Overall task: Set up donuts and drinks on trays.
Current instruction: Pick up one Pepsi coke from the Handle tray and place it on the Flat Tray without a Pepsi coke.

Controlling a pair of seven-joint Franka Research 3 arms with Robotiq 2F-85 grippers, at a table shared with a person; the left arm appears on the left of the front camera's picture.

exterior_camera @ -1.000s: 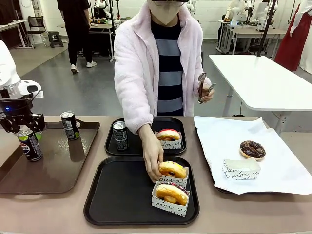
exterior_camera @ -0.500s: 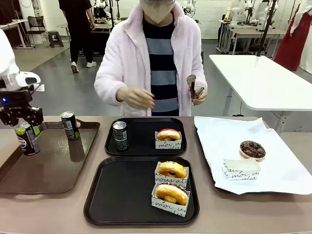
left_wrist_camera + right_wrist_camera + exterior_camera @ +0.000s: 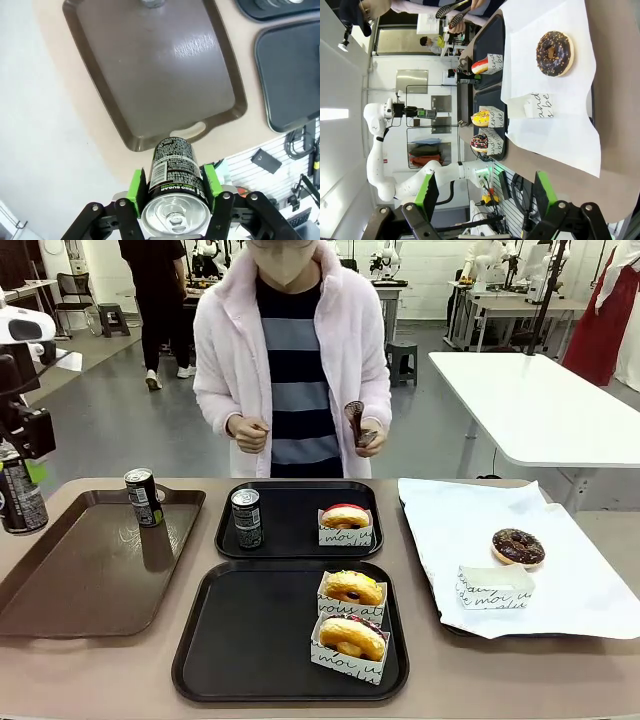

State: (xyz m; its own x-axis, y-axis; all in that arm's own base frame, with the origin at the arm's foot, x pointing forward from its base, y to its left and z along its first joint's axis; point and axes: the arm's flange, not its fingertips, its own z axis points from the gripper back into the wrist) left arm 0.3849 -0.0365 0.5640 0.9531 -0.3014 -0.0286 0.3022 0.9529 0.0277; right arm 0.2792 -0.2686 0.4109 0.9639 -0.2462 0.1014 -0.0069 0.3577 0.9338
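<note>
The near tray held two donuts, no drink (the remaining job, I judged); behind it the far tray had both. Well left of it, the left gripper clamped a can; the right gripper gaped empty.

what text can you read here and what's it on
"ZERO SUGAR": drink can in the robot's left hand.
"moi": paper sleeve on the far black tray.
"vous": middle sleeve on the near black tray.
Labels on the brown-tray can and far-tray can: too small.
</note>
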